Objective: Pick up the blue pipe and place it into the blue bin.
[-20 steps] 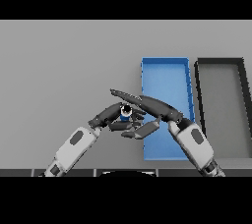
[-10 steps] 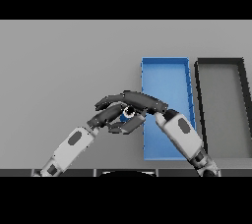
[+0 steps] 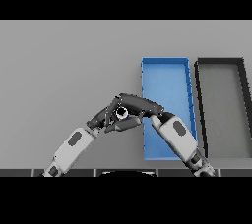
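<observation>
A grey table (image 3: 64, 70) fills the scene. On its right side stand 2 long bins side by side: a dark bin (image 3: 224, 107) at the far right, and just left of it the blue bin (image 3: 167, 78), holding nothing visible. No brands, labels or writing can be read anywhere.

The right hand (image 3: 140, 105) reaches left across the blue bin's near-left wall and meets the left hand (image 3: 106, 117). Both hands' fingers are curled around a small pale-ended object (image 3: 121, 114), apparently the blue pipe, just left of the blue bin.
</observation>
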